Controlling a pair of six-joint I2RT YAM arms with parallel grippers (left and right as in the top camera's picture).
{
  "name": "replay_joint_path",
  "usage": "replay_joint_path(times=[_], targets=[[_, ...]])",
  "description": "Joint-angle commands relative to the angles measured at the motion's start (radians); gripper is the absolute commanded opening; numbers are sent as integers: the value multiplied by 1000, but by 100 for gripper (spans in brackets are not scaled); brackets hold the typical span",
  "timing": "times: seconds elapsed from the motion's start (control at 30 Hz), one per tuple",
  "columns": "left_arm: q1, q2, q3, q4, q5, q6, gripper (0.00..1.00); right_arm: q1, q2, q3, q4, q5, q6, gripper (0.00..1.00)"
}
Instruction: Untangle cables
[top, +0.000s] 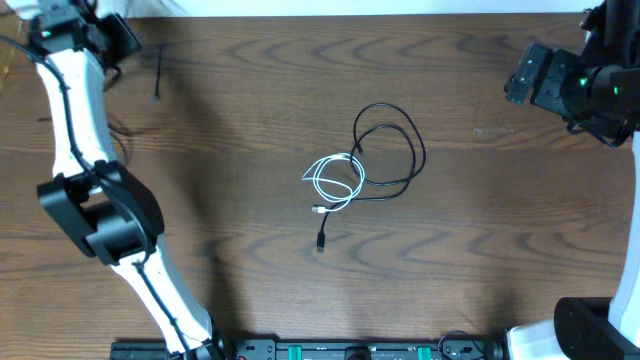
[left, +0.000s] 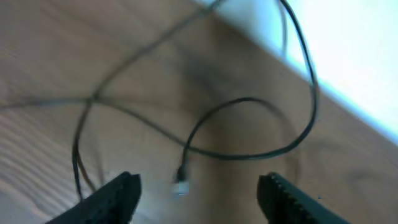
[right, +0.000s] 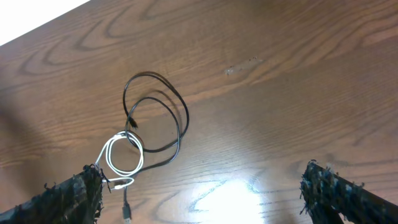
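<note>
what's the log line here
left gripper open above far black cable | right gripper open | white cable crossing centre black cable

We judge this a robotics lab bench. We note a white-and-black jointed robot arm (top: 72, 110) over a dark wood-grain table (top: 250, 100).

The table (top: 240, 110) is dark wood grain with a soft sheen; the black cable (top: 421, 152) and white cable (top: 320, 172) look smooth plastic

light: bright, even | glare: tabletop (right: 236, 190), right wrist | blur: left wrist soft | overhead: sharp
</note>
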Motion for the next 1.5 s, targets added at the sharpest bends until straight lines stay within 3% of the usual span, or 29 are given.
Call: replay_joint_path(times=[0.0, 0.13, 0.3, 0.6, 0.87, 1.1, 1.23, 1.47], targets=[[7, 114, -39, -61, -53, -14, 72, 0, 3, 0, -1, 4, -10, 99], [35, 110, -35, -92, -50, -35, 73, 0, 3, 0, -1, 4, -10, 99], [72, 13, -24, -81, 72, -39, 73, 0, 3, 0, -1, 4, -10, 99], [99, -63, -24, -121, 69, -128, 73, 0, 3, 0, -1, 4, -10, 99], [125, -63, -25, -241, -106, -418, 73, 0, 3, 0, -1, 4, -10, 99], [173, -61, -71, -249, -118, -390, 73, 0, 3, 0, -1, 4, -10, 99], [178, -61, -135, -170, -106, -301, 73, 0, 3, 0, -1, 4, -10, 99], [178, -61, -229, -37, 8, -301, 73, 0, 3, 0, -1, 4, -10, 99]])
